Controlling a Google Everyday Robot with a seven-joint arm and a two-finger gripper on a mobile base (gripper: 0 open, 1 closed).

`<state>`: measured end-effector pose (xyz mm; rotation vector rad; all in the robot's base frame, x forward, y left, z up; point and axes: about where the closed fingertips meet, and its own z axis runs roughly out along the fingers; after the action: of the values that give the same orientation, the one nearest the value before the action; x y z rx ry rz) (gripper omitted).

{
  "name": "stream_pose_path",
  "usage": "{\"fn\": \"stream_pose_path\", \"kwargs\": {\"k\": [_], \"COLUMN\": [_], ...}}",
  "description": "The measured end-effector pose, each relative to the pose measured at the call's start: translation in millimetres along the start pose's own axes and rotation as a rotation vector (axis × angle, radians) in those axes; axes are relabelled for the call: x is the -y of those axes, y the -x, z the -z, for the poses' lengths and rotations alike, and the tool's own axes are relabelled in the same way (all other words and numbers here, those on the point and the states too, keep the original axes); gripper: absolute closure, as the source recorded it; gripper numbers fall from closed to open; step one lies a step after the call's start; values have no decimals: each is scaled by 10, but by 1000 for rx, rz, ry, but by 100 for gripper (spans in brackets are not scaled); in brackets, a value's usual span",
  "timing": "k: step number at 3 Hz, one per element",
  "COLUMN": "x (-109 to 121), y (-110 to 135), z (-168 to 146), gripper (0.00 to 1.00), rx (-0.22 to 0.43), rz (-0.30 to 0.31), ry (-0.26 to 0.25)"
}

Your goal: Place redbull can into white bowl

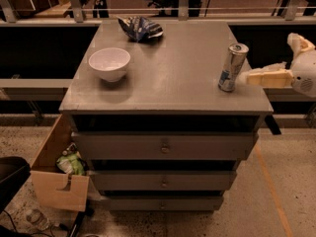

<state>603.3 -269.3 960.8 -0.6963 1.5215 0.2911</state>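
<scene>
The redbull can (232,67), slim and silver with blue patches, stands upright near the right front corner of the grey cabinet top (168,83). The white bowl (109,63) sits upright and empty on the left side of the top, far from the can. My gripper (247,78) reaches in from the right edge at about the height of the can's top. Its pale tip is right beside the can's right side. I cannot tell whether it touches the can.
A blue-and-white foil snack bag (139,27) lies at the back of the top. The cabinet has drawers (163,146) below. An open cardboard box (57,181) with rubbish stands on the floor at the left. A railing (182,9) runs behind.
</scene>
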Motion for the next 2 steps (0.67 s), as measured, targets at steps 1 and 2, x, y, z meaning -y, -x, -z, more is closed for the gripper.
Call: {"fn": "stream_pose_path", "kwargs": {"k": [1, 2], "x": [-18, -27], "y": [-30, -147], "z": [-271, -500], "gripper": [0, 0], "rx": [79, 102], "rz": [-51, -101], "ry": [42, 78]}}
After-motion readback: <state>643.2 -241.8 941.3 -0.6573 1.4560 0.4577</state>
